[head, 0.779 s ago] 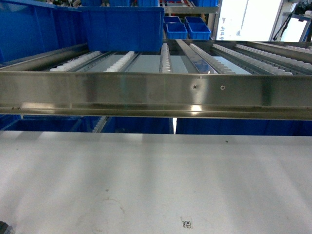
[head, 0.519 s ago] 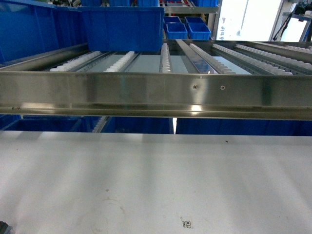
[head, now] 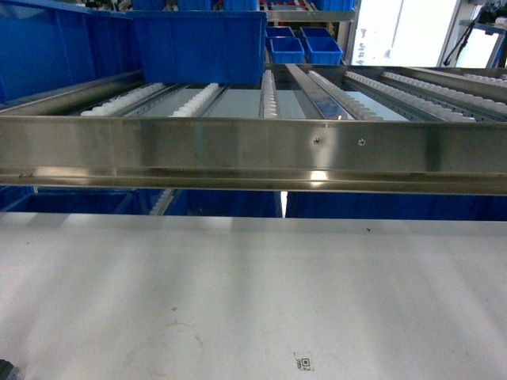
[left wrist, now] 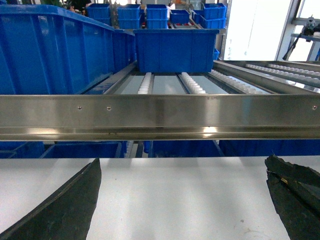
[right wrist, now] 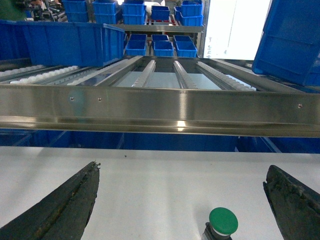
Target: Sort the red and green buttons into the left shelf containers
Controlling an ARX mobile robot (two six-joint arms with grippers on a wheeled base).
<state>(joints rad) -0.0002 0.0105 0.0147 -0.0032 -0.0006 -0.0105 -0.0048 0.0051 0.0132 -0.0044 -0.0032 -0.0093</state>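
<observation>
- Left gripper [left wrist: 182,200]: jaws spread wide, nothing between them; it hangs over the bare white table [left wrist: 180,190].
- Right gripper [right wrist: 182,200]: jaws likewise released and wide apart. A green button [right wrist: 223,221] stands on the table between the fingertips, nearer the right one, touching neither.
- Steel rail [head: 253,154] crosses the shelf front beyond the table.
- Blue containers [head: 202,46] sit on the roller tracks [head: 194,99] behind the rail, left side.
- Red button: not in view.
</observation>
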